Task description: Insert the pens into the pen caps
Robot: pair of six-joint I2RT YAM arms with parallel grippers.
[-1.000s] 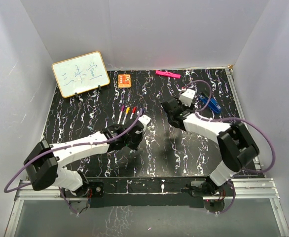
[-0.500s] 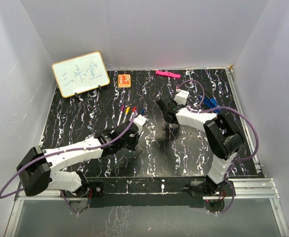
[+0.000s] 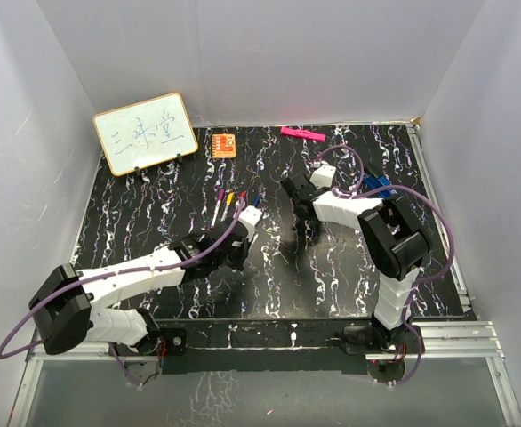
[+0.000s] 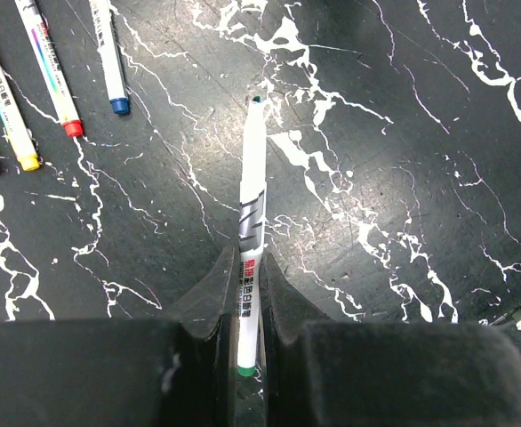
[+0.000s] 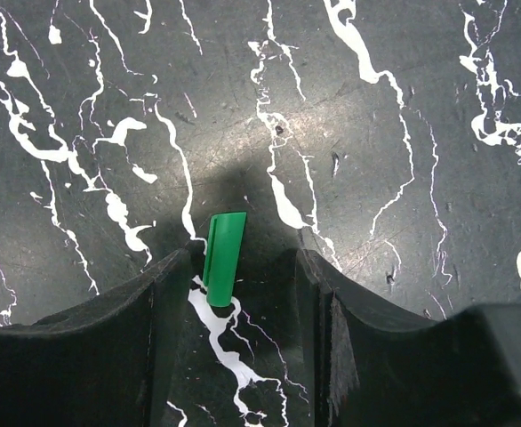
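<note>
1. The pen (image 4: 252, 187) has a white barrel, a dark tip pointing away and a green rear end. The left end effector (image 4: 244, 276) pinches it near that rear end, over the desk (image 4: 420, 133).
2. The green cap (image 5: 224, 258) sits between the spread fingers of the right end effector (image 5: 243, 258). It is nearer to one finger (image 5: 167, 294) but clear of both.
3. Four more pens (image 4: 52, 76) lie side by side on the desk, beyond and left of the held one. Their ends are magenta, yellow, red and blue.

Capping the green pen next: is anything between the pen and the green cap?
Nothing visible. Only bare table lies between the pen in the left gripper and the green cap at the right gripper.
</note>
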